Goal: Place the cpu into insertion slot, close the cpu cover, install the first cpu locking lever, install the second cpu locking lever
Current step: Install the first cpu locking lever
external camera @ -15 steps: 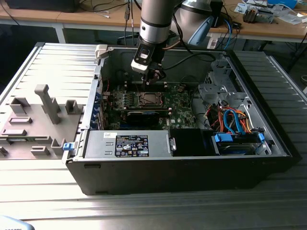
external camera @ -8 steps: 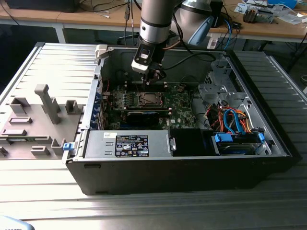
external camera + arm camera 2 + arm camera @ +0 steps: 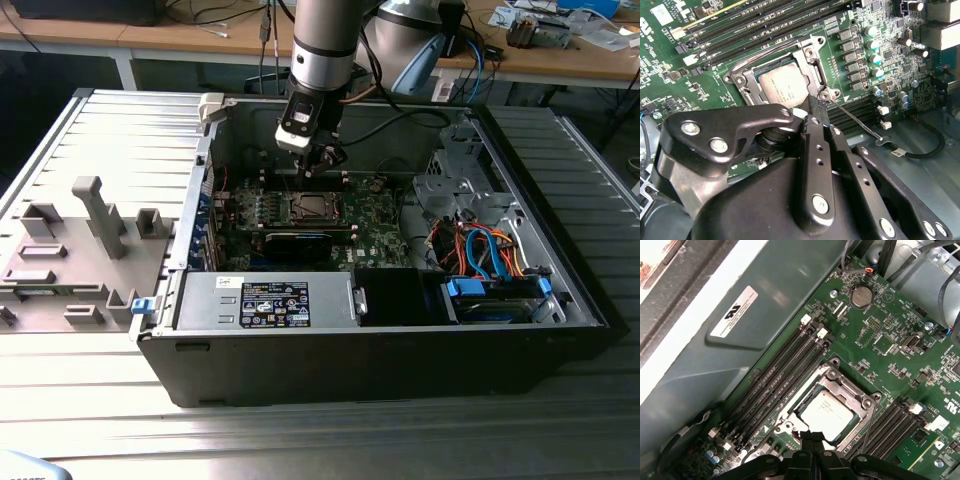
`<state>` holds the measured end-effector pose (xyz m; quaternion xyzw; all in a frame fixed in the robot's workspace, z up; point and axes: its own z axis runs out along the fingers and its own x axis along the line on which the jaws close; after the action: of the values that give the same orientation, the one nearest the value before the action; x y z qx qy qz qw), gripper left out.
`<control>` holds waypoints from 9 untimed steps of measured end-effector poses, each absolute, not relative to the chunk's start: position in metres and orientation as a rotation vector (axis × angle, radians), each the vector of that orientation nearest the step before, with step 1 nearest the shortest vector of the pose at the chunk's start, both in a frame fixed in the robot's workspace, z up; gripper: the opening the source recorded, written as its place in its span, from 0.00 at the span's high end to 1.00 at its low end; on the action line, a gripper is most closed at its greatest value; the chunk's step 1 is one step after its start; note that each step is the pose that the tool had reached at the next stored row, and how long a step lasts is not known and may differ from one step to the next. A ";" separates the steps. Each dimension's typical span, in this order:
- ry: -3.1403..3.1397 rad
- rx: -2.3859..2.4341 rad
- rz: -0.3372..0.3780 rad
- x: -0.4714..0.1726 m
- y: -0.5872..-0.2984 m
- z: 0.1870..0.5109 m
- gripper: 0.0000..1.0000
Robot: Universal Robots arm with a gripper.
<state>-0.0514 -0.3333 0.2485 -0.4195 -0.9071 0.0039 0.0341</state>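
One cpu (image 3: 782,87) under one cpu cover (image 3: 812,62); gripper (image 3: 813,109) at cover corner.

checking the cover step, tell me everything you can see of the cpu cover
The cover is a thin silver metal frame with a square window. It lies flat on the green board, with the cpu showing through the window. A thin wire lever sticks out beside one corner. The gripper has its fingers shut together at that corner; whether they touch the cover is unclear.
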 end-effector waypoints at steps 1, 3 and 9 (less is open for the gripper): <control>-2.791 -1.287 0.012 -0.051 -0.333 0.249 0.89; -2.793 -1.283 0.012 -0.051 -0.333 0.249 0.89; -2.799 -1.269 0.013 -0.051 -0.333 0.249 0.89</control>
<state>-0.0514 -0.3333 0.2486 -0.4128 -0.9102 0.0042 0.0341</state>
